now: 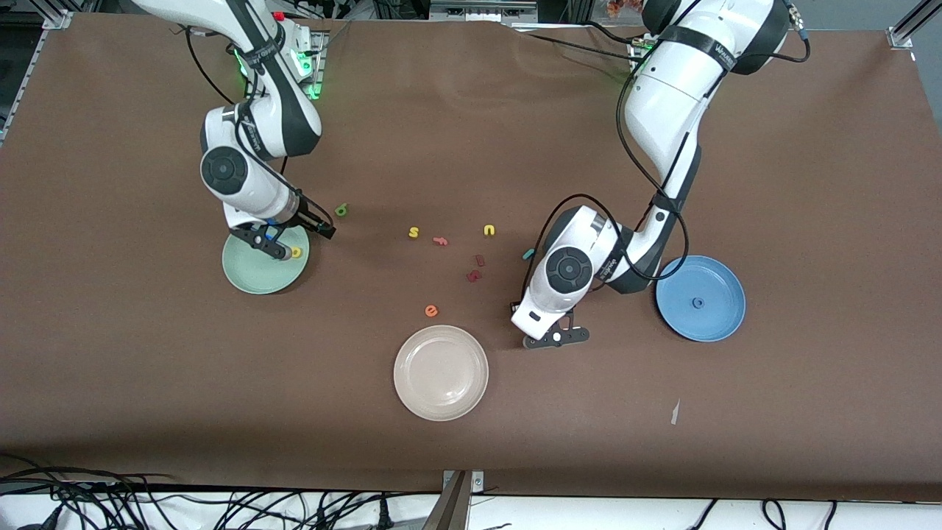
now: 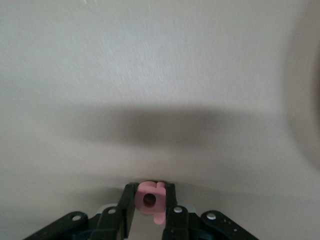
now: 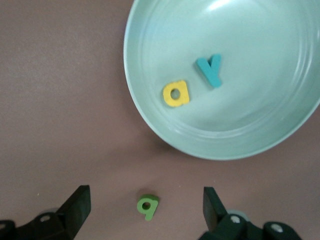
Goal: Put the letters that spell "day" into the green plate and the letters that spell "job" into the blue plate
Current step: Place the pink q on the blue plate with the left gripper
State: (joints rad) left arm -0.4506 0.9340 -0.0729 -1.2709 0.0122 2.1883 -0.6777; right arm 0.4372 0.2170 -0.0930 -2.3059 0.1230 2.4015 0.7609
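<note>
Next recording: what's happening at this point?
The left tool is down at the table near the cream plate, closing on the pink b. The right tool is open over the olive d, which lies on the table beside the green plate. The yellow a and teal y are already in it. An o sits in the blue plate.

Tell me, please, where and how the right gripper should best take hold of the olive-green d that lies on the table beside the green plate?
Probably straight from above, across its round bowl: the d lies flat, apart from the green plate, already between the right gripper's open fingers.
</note>
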